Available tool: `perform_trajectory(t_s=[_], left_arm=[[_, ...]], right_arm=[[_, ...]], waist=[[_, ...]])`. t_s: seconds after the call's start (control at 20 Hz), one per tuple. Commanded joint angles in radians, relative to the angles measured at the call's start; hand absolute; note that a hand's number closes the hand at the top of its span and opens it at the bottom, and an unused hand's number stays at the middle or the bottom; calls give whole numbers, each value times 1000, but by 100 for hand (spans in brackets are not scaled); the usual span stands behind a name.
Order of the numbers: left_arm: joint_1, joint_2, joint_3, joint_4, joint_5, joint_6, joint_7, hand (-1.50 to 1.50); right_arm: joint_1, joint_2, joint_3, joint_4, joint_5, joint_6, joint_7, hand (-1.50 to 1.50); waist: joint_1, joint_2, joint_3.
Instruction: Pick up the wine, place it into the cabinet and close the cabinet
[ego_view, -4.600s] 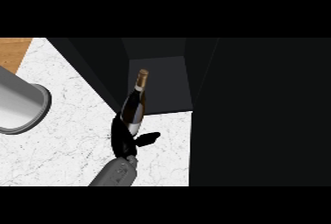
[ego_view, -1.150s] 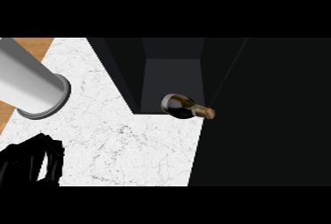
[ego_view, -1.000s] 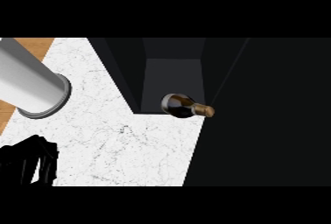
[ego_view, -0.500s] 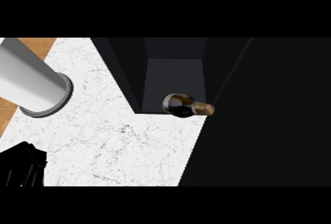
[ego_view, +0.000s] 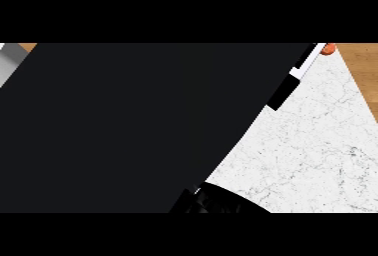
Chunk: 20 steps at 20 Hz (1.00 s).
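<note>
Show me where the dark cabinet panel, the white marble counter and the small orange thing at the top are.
dark cabinet panel (ego_view: 125, 125), head view, middle of its flat face
marble counter (ego_view: 310, 145), head view, bare top
orange thing (ego_view: 328, 48), head view, visible edge

Flat near-black right across the cabinet (ego_view: 125, 125), unbroken and unpatterned over most of the view, with a thin white sliver and a black strip at its upper right edge. White marble with fine grey veining on the counter (ego_view: 317, 145), warm orange-brown wood grain beyond it at the top right and far right, plus a small orange-red spot at the top edge. Glossy black with faint grey glints on the hand (ego_view: 218, 204) at the bottom, and pale grey on the cylinder (ego_view: 6, 62) at the upper left corner.
</note>
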Motion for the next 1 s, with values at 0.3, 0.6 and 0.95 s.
perform_trajectory(t_s=[0.3,0.6,0.95], left_arm=[[45,-48,33,-35,-37,-42,26,150],[11,-42,95,54,-10,-128,12,150],[20,-62,129,64,-33,-159,11,150]], right_arm=[[-339,10,10,301,-131,-252,-112,150],[-426,10,-50,478,-215,-264,-215,150],[-425,10,-131,644,-266,-222,-294,150]], waist=[[-2,-1,1],[-3,1,0],[-3,1,0]])
